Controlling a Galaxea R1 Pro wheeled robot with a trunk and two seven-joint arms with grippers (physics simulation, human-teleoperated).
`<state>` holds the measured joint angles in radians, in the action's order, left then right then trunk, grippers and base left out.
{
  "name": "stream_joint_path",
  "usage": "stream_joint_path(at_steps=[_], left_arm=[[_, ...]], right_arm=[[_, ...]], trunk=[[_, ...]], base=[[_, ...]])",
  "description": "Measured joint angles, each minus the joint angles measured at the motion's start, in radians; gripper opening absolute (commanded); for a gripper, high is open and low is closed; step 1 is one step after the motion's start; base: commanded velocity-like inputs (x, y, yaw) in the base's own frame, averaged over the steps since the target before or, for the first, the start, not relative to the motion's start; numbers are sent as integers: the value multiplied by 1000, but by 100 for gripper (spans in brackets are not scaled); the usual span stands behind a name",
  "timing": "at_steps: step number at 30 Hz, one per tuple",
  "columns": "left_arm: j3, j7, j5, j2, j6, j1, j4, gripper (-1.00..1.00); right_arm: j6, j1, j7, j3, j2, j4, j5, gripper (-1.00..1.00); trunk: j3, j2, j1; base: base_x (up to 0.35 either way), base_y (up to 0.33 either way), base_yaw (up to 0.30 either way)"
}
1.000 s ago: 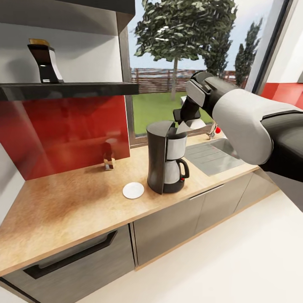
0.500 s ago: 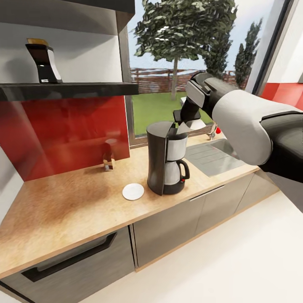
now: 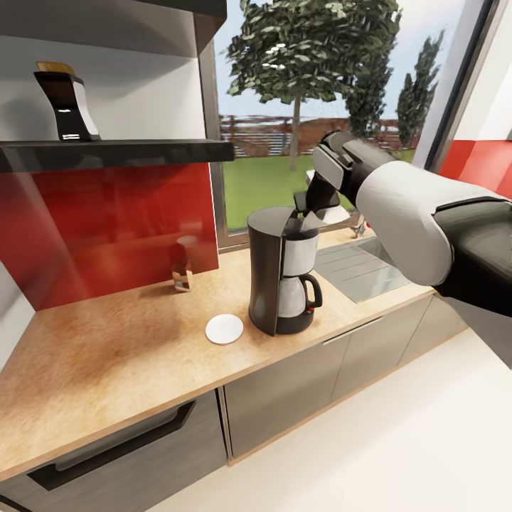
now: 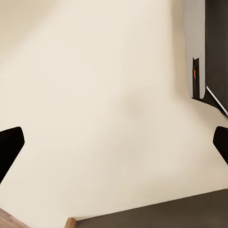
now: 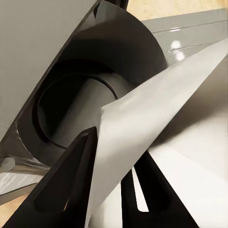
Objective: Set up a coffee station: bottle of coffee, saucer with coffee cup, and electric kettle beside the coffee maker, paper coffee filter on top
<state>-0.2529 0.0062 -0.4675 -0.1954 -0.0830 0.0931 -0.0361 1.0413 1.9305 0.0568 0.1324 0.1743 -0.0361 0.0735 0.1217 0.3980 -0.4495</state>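
A close look down the right gripper, whose two dark fingers rise from the bottom edge of the frame and pinch a white paper coffee filter. The filter is a folded sheet fanning toward the upper right corner, its tip between the fingers. Behind it, at left and centre, lies the coffee maker, seen from above: a grey slanted panel and a dark round opening. A strip of tan kitchen countertop and a grey ribbed surface fill the top right.
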Motion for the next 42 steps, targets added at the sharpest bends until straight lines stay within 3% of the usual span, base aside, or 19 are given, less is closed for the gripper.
stream_joint_path(at_steps=[13, 26, 27, 42], left_arm=[[1, 0, 0, 0, -2, 0, 0, 100], [1, 0, 0, -1, -2, 0, -1, 100], [0, 0, 0, -1, -3, 0, 0, 100], [1, 0, 0, -1, -3, 0, 0, 100]], right_arm=[[1, -2, -12, 2, 0, 5, -5, -100], [0, -2, -11, 4, 0, -17, -84, -100], [0, -2, -7, 6, 0, -17, -126, -100], [0, -2, -7, 2, 0, -17, -127, -100]], trunk=[[0, 0, 0], [0, 0, 0], [0, 0, 0], [0, 0, 0]], base=[[0, 0, 0], [0, 0, 0], [0, 0, 0], [0, 40, 0]])
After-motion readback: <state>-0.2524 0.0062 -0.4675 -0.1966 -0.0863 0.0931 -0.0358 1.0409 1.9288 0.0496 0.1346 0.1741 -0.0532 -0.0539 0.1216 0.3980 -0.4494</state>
